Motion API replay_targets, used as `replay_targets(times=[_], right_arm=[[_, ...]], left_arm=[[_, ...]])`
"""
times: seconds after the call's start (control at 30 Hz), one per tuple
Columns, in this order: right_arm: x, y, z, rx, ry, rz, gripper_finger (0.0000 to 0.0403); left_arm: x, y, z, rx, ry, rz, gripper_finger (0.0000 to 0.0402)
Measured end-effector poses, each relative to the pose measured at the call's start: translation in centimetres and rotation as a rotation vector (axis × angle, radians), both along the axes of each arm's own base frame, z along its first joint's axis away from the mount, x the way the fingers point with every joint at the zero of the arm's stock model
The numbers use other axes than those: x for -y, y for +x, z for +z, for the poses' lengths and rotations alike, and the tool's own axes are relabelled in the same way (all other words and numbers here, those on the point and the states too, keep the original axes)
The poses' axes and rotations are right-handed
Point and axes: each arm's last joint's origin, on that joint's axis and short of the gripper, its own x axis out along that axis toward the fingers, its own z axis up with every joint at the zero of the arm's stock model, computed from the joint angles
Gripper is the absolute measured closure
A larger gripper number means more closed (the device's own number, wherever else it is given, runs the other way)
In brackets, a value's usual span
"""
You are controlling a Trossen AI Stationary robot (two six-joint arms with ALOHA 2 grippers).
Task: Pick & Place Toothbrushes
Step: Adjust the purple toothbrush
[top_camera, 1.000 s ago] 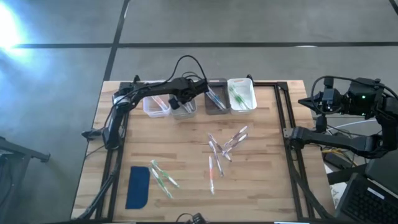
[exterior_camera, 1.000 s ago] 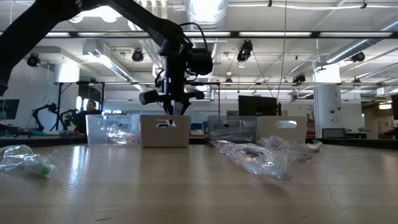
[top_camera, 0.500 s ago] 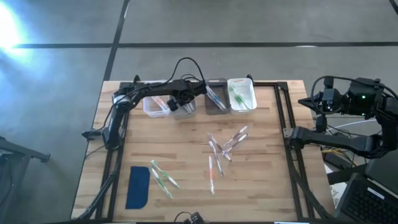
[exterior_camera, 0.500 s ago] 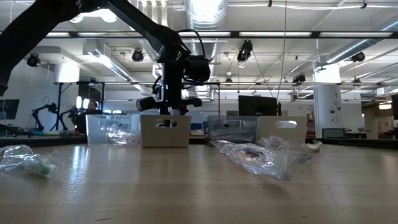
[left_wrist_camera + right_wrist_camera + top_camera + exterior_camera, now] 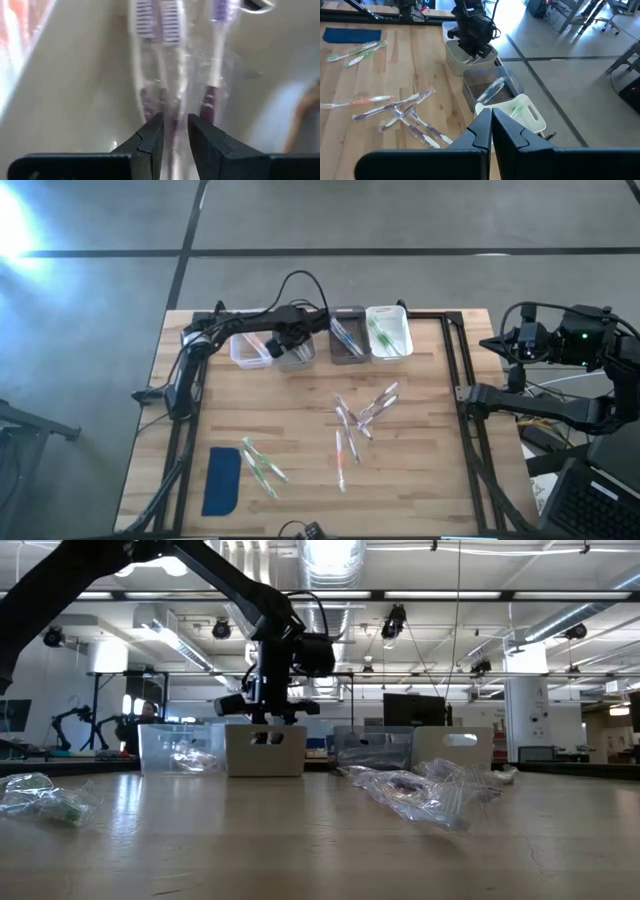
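Bare tabletop [image 5: 300,420] mid-table, left gripper [image 5: 285,348] jaws apparently pinching wrapped toothbrushes [image 5: 172,60] inside grey-beige bin [image 5: 296,352]

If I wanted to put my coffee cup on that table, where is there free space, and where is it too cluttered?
Bare wood lies between the blue pad with its green toothbrushes and the centre toothbrush pile, and right of that pile, out to the table's right rail. The back edge is crowded: four bins, with the left gripper over them.
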Motion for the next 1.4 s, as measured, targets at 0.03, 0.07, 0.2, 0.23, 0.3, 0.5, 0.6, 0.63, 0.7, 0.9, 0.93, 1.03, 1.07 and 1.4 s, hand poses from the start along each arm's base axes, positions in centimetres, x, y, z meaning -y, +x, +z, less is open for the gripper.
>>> replay_targets(times=[0.03, 0.07, 0.2, 0.23, 0.3, 0.5, 0.6, 0.63, 0.7, 0.9, 0.93, 1.03, 1.07, 1.4], right_arm=[[0.0, 0.0, 0.0, 0.0, 0.0, 0.0, 0.0394], [0.0, 0.0, 0.0, 0.0, -0.002, 0.001, 0.0394], [0.0, 0.0, 0.0, 0.0, -0.001, 0.0, 0.0394], [0.0, 0.0, 0.0, -0.001, -0.001, 0.001, 0.0394], [0.0, 0.0, 0.0, 0.0, 0.0, 0.0, 0.0394], [0.0, 0.0, 0.0, 0.0, -0.001, 0.001, 0.0394], [0.0, 0.0, 0.0, 0.0, 0.0, 0.0, 0.0394], [0.0, 0.0, 0.0, 0.0, 0.0, 0.001, 0.0394], [0.0, 0.0, 0.0, 0.0, -0.001, 0.001, 0.0394], [0.0, 0.0, 0.0, 0.0, 0.0, 0.0, 0.0394], [0.0, 0.0, 0.0, 0.0, -0.001, 0.001, 0.0394], [0.0, 0.0, 0.0, 0.0, 0.0, 0.0, 0.0394], [0.0, 0.0, 0.0, 0.0, 0.0, 0.0, 0.0394], [0.0, 0.0, 0.0, -0.001, -0.002, 0.002, 0.0394]], left_arm=[[0.0, 0.2, 0.3, 0.007, 0.006, -0.012, 0.0309], [0.0, 0.4, 0.7, 0.016, 0.015, -0.022, 0.0309], [-0.1, 0.9, 1.7, 0.024, 0.052, -0.048, 0.0309], [-0.1, 0.9, 1.8, 0.024, 0.057, -0.054, 0.0309], [-0.2, 1.0, 2.1, 0.024, 0.067, -0.069, 0.0309], [-0.5, 1.0, 1.9, 0.002, 0.072, -0.095, 0.03], [-0.9, 1.1, 1.3, -0.008, 0.072, -0.108, 0.0276], [-1.1, 1.1, 1.1, -0.013, 0.071, -0.112, 0.0266], [-1.3, 1.2, 0.7, -0.017, 0.068, -0.116, 0.0244], [-1.7, 1.1, 0.3, -0.022, 0.057, -0.107, 0.0196], [-1.7, 1.1, 0.3, -0.022, 0.057, -0.107, 0.0195], [-1.9, 1.0, 0.3, -0.02, 0.055, -0.099, 0.0201], [-1.9, 1.0, 0.3, -0.019, 0.055, -0.097, 0.0207], [-2.3, 0.8, 0.3, -0.016, 0.054, -0.081, 0.0324]])
